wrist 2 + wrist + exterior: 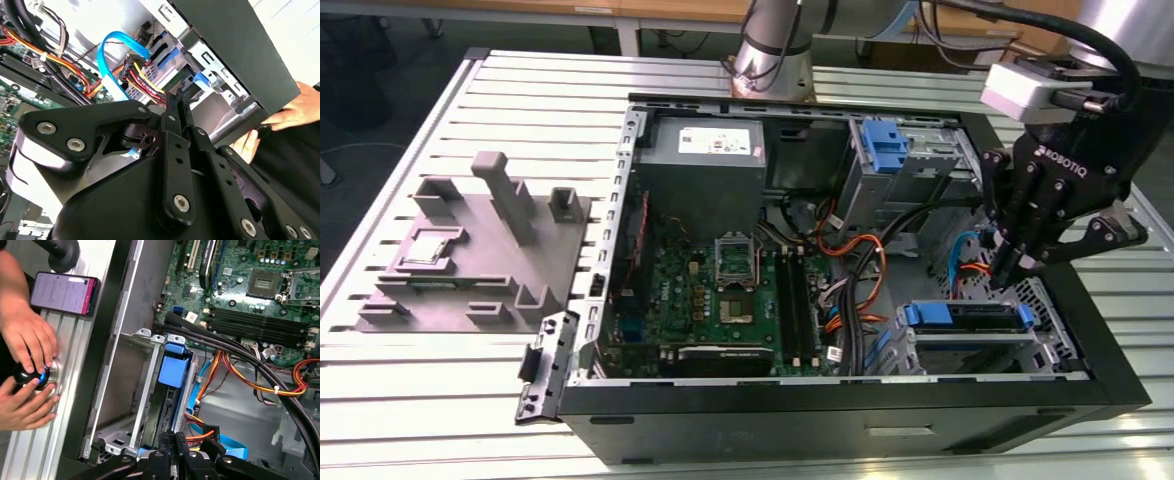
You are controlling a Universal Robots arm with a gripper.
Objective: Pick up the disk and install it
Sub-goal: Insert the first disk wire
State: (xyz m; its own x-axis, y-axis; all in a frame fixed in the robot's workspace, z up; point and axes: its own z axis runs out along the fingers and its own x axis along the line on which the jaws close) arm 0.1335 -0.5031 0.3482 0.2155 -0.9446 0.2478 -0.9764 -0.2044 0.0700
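The disk (967, 316) stands on edge in the drive cage at the front corner of the open computer case, on the exterior view's right, with its blue carrier frame showing. In the first wrist view its blue end tab (172, 371) sits between the cage's metal rails. My gripper (1011, 272) hangs just above the disk's far edge, fingers pressed together with nothing between them. The shut fingertips (172, 436) point down toward the disk's end, beside the cable plugs. In the second wrist view the gripper (177, 100) is shut in front of the cage.
A light-blue data cable (107, 55) and red, yellow and orange power wires (142, 80) crowd the space beside the cage. The motherboard (720, 290) fills the case's middle. A person's hands (27, 365) and a phone (65, 292) rest on the table outside the case wall. A grey fixture (467, 250) stands on the exterior view's left.
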